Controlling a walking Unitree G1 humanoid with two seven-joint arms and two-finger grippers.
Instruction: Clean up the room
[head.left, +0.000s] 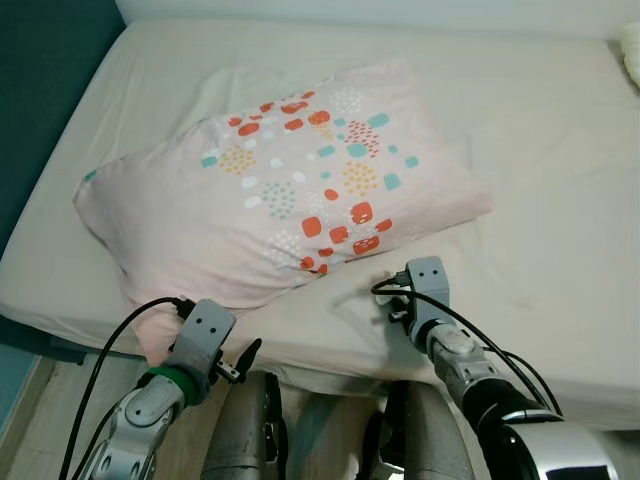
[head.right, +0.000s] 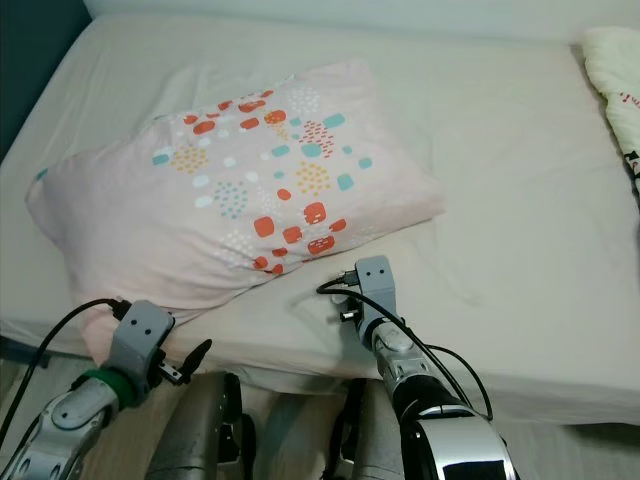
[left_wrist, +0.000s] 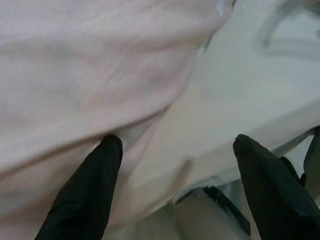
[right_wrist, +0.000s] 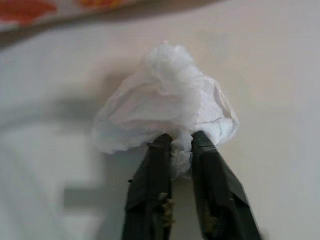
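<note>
Bed: a mattress (head.left: 540, 150) in a pale cream sheet, seen from its near edge, with a dark teal wall (head.left: 45, 80) to the left.
Pillow: a pink pillow (head.left: 280, 190) with orange and teal dots lies at an angle across the sheet, its near corner overhanging the edge.
Left gripper: the left gripper (left_wrist: 175, 165) hovers at the pillow's near corner, fingers spread wide, one fingertip (left_wrist: 107, 150) touching or almost touching the pink fabric, nothing held.
Right gripper: the right gripper (right_wrist: 181, 142) is low over the sheet just in front of the pillow, fingers pressed nearly together, pinching a fold of tissue.
Tissue: a crumpled white tissue (right_wrist: 165, 100) is held in the right gripper just above the sheet near the pillow's edge; it looks light, soft and easily torn, so a pinch on a bunched fold should suit best.
</note>
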